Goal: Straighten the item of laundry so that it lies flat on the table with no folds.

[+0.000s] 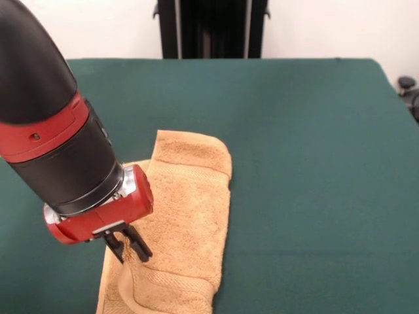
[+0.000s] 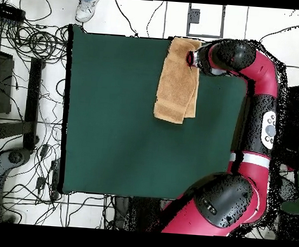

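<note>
A thick black arm [image 1: 46,124] with a red band ends in a silver ring and a boxy red wrist carrying the gripper [image 1: 129,246] and its thin black fingers [image 1: 140,245]; seen overhead, rounded red-and-black links.

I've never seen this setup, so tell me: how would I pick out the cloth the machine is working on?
Look at the big green table. Near one edge lies a tan-orange towel, folded over lengthwise into a long strip. It is the only thing lying on the table, and the red and black arm's gripper is right above it.
</note>
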